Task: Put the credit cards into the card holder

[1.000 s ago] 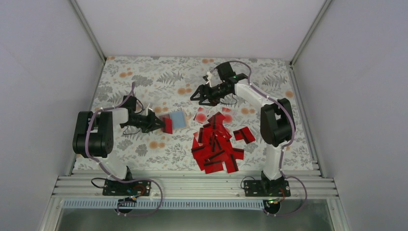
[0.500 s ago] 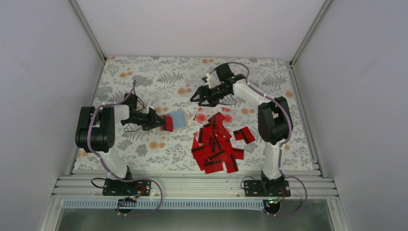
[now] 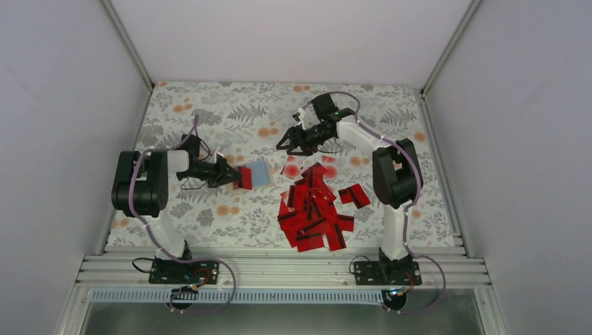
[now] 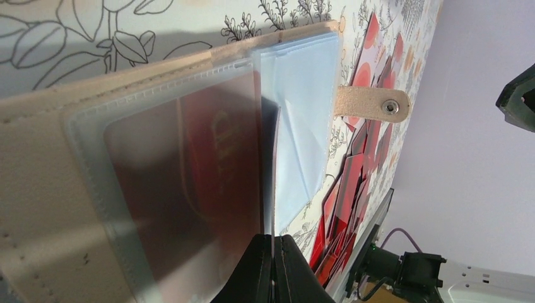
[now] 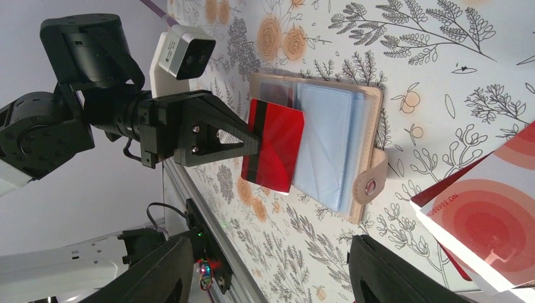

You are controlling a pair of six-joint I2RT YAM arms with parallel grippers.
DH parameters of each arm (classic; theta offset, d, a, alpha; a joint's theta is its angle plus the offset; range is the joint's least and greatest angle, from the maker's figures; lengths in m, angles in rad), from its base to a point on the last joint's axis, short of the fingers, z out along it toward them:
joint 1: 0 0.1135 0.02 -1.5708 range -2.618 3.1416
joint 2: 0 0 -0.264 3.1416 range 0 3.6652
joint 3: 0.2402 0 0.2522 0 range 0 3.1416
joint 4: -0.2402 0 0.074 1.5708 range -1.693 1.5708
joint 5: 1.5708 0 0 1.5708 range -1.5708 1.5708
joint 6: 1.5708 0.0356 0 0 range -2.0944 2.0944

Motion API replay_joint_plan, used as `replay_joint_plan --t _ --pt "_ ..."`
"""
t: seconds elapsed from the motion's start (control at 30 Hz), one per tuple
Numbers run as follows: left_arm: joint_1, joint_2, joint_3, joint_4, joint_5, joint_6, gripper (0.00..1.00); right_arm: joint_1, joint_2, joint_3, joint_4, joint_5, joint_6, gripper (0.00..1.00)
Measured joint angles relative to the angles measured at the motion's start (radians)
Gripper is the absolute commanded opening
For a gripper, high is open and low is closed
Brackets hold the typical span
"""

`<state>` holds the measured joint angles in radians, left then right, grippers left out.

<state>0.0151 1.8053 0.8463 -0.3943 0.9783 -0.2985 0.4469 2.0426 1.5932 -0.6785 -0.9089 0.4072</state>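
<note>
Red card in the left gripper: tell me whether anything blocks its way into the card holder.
Nothing visible does. The left gripper is shut on the red card right at the open card holder, whose clear sleeves lie uncovered. The right gripper hangs well apart, near the loose credit cards.

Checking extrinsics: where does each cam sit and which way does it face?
Top external: above and behind the arm bases, looking down on the table; both arms whole.
Left wrist: on the left wrist, close over the open card holder; own left jaws shut at bottom.
Right wrist: looks across the table at the left arm holding a red card over the holder; own right jaws apart at bottom.
Shared: all three show the card holder.
</note>
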Motion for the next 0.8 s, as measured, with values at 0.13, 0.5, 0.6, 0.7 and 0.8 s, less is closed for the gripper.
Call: replay_joint_plan --t 0.13,0.5,0.6,0.7,0.8 --pt "0.0 0.008 0.006 0.009 0.001 -0.001 0.02 0.0 0.007 -0.004 0.002 -0.005 -0.008 0.57" --pt "-0.013 0.027 0.025 0.04 0.003 -0.009 0.02 0.024 0.071 -0.01 0.01 -0.01 -0.02 0.46" --pt "-0.018 0.028 0.027 0.055 0.002 -0.019 0.02 0.039 0.094 -0.009 0.009 0.007 -0.02 0.44" --pt "-0.019 0.029 0.028 0.065 0.002 -0.029 0.02 0.056 0.115 -0.003 0.008 0.026 -0.021 0.41" --pt "-0.022 0.031 0.03 0.072 0.002 -0.032 0.02 0.073 0.141 0.002 0.008 0.041 -0.024 0.38"
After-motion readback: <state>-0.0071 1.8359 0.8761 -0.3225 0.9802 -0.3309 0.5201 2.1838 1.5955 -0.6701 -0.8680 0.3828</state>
